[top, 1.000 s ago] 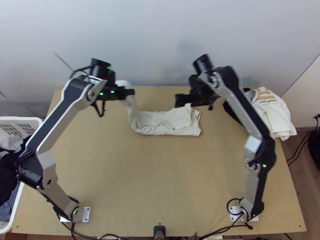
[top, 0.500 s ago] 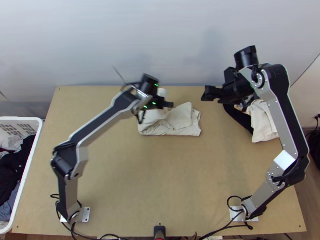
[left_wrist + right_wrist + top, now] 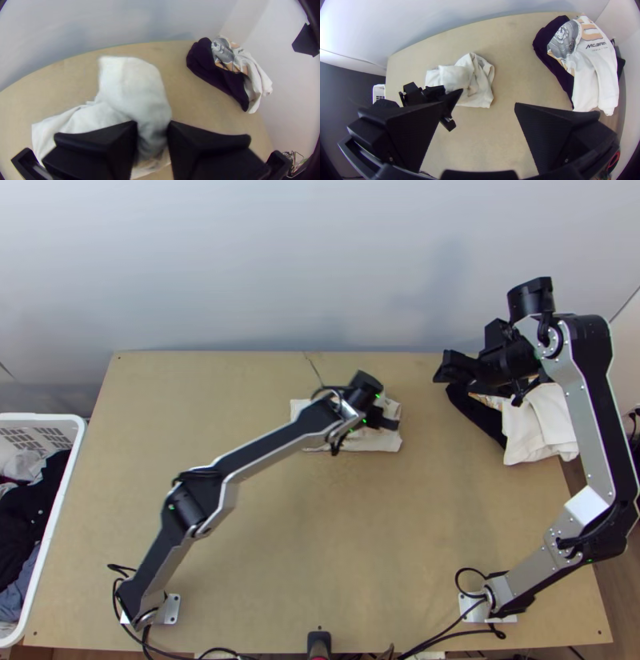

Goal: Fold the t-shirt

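Top view has the white t-shirt (image 3: 378, 442) in the desk's (image 3: 320, 540) far half, roughly midway btwn the left & right edges, as a compact, partly folded bundle. L gripper (image 3: 153, 129) is over it, fingers clamped on a thick, bunched fold of the cloth. R gripper (image 3: 489, 97) is well apart from it, up toward the desk's far right corner, fingers wide apart w/ nothing btwn them. Just past it, near the right edge, lie a dark garment (image 3: 550, 63) & a white printed garment (image 3: 600, 70).

Step in hand is prob. laying the held part over the rest. To do it well, L gripper should carry the fold low & level toward the bundle's right-hand end, line its edge up w/ the layers below, then set it down before the fingers part. Too much pull could drag the whole stack toward the right edge or skew it; letting go high could leave a crumpled lump. R gripper can wait clear, then help flatten.

Hard to make out: L arm covers the bundle's middle from above, so the no. of layers & the fold's lower edge can't be read. Cloth right btwn L fingers is blurred; can't tell how many layers they pinch.
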Robot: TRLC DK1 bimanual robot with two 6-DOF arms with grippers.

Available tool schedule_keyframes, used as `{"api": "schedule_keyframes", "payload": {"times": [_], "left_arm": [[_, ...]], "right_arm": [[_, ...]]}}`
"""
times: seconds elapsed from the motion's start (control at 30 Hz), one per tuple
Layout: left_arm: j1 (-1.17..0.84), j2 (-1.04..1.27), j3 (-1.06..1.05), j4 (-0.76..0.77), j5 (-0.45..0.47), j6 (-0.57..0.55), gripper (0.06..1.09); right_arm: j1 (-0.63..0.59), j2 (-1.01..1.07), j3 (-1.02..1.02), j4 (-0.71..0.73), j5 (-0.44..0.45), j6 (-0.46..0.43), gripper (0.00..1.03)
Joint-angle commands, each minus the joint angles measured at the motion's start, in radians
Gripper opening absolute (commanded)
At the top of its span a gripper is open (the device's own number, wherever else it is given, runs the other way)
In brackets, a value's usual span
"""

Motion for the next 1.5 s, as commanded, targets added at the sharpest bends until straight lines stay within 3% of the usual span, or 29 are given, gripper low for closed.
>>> {"api": "schedule_keyframes", "payload": {"times": [0.0,0.2,0.4,0.6,0.8,0.9,0.97,1.03,1.13,1.3,1.47], "left_arm": [[-0.050,0.097,0.191,-0.157,0.014,-0.002,1.05],[-0.031,-0.119,0.182,-0.187,0.013,-0.016,1.05],[0.046,-0.334,0.151,-0.325,0.004,0.001,1.05],[0.205,-0.543,-0.010,-0.508,-0.041,0.002,1.05],[0.343,-0.744,-0.246,-0.503,-0.104,0.014,1.04],[0.420,-0.794,-0.317,-0.503,-0.107,0.027,1.04],[0.470,-0.822,-0.369,-0.503,-0.107,0.030,1.04],[0.523,-0.848,-0.427,-0.502,-0.107,0.034,1.04],[0.578,-0.877,-0.498,-0.500,-0.095,0.034,1.04],[0.627,-0.914,-0.582,-0.489,-0.095,0.019,1.04],[0.653,-0.949,-0.636,-0.489,-0.095,-0.007,1.04]], "right_arm": [[-0.027,-0.039,-0.052,-0.002,0.000,0.002,0.98],[-0.049,-0.045,-0.101,0.007,0.000,0.003,0.98],[-0.031,-0.034,-0.170,0.101,0.003,0.002,0.98],[0.146,-0.039,-0.258,0.316,0.075,-0.023,0.98],[0.301,0.040,-0.279,0.428,0.068,-0.018,0.98],[0.348,0.037,-0.304,0.520,0.082,-0.063,0.98],[0.401,0.038,-0.310,0.530,0.169,-0.138,0.98],[0.470,0.024,-0.371,0.582,0.306,-0.277,0.98],[0.545,-0.052,-0.560,0.762,0.387,-0.437,0.98],[0.646,-0.140,-0.867,1.018,0.451,-0.693,0.98],[0.681,-0.126,-1.014,1.129,0.450,-0.794,0.98]]}}
